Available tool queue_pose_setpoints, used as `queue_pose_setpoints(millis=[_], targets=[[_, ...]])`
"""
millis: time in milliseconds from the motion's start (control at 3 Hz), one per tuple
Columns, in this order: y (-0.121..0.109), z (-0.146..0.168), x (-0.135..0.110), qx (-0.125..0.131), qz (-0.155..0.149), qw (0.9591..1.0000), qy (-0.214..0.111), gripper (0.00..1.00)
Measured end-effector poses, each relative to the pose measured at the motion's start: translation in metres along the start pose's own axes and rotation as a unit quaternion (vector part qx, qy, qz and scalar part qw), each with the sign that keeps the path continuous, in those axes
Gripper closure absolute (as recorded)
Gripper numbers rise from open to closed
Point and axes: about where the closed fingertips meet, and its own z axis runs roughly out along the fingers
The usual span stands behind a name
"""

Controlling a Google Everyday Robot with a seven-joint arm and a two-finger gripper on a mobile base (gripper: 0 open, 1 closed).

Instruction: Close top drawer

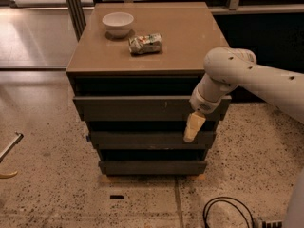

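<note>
The top drawer (137, 108) is the uppermost of three dark grey-brown fronts in a brown-topped cabinet (190, 42). It stands a little out from the cabinet, with a dark gap above its front. My gripper (192, 128) hangs at the end of the white arm (247, 77), which reaches in from the right. It is against the right part of the top drawer's front. Its cream fingers (194, 123) point down, wide open and holding nothing, and their tips overlap the middle drawer front (142, 139).
A white bowl (118, 23) and a crumpled can (146, 43) sit on the cabinet top. The bottom drawer front (152, 167) is below. A black cable (228, 212) lies on the speckled floor at the lower right, and a tool end (10, 148) lies at the left.
</note>
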Motion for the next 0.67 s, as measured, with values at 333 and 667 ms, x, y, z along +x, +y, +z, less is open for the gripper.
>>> queue_pose_setpoints(millis=[333,667], targets=[[-0.0003,0.0041,0.0079,-0.018,0.008,0.9997,-0.011,0.00],[-0.0003,0.0041,0.0079,-0.018,0.008,0.9997,-0.011,0.00]])
